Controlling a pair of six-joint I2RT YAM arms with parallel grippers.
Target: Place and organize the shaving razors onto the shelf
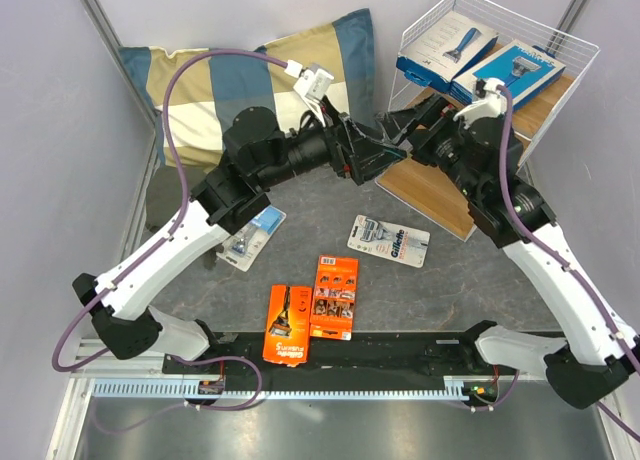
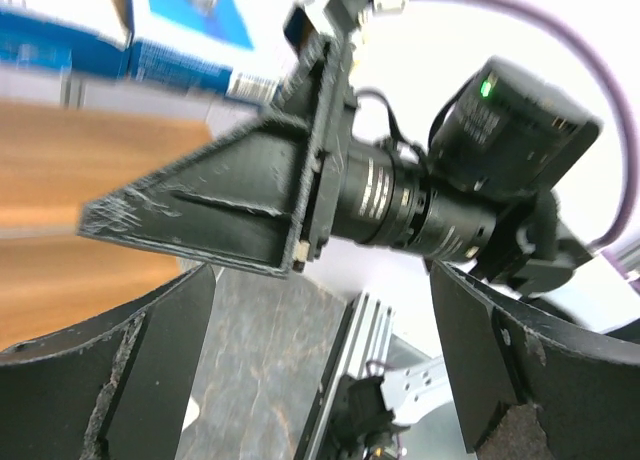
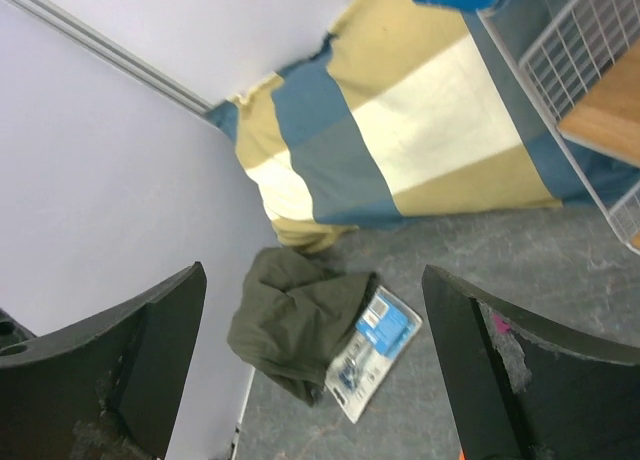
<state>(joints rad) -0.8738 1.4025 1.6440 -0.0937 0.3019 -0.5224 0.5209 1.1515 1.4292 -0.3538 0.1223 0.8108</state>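
Four razor packs (image 1: 390, 242) lay on the counter (image 1: 450, 290); left gripper (image 2: 320, 365) and right gripper (image 3: 310, 370) gaped empty, probably needing another pickup.

I'm looking into a robot lab cell, not a home or shop. A left arm (image 1: 165, 250) and a right arm (image 1: 570, 280) stand at a slotted aluminium rail (image 1: 300, 388) on the near edge of a grey counter (image 1: 440, 290). Plain pale wall panels (image 1: 50, 130) box it in and purple cables (image 1: 166, 110) loop loose. The props look staged: pillow (image 1: 210, 90), shelf (image 1: 425, 192), razor packs (image 1: 333, 295).
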